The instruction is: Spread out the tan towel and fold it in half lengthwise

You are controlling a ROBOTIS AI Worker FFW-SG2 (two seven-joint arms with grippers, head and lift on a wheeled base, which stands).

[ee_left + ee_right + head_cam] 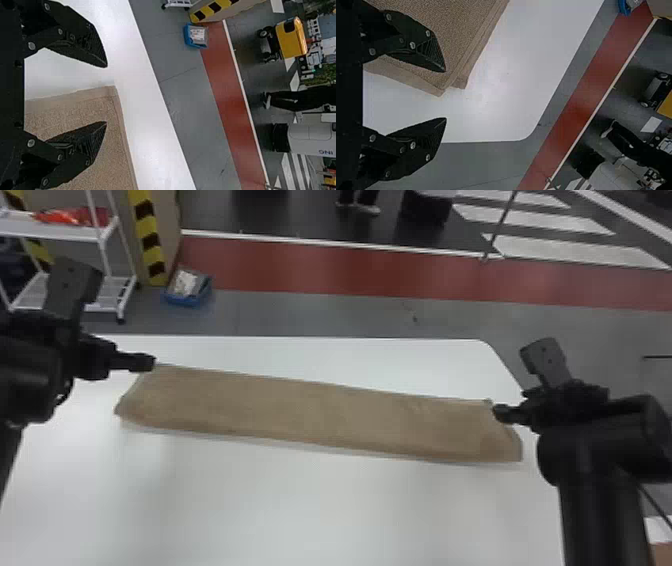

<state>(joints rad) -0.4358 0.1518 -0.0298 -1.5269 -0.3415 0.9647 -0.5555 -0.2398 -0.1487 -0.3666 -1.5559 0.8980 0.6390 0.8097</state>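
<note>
the white table (300, 510) is stretching out in front of me, and the tan towel (320, 410) is lying crosswise on it as a long, narrow folded strip, its right end sitting a little nearer me than its left. at that right end, my right gripper (517, 382) is hovering with its fingers spread apart; the right wrist view is showing one finger over the towel, the other past its end, and layered edges at the corner. my left gripper (120, 322) is hovering by the far left corner, fingers also standing apart, that corner showing between them. past the table, a blue bin (182, 301) is resting on the grey floor beside a white rack (75, 235), and a red strip (350, 270) is running behind.
</note>
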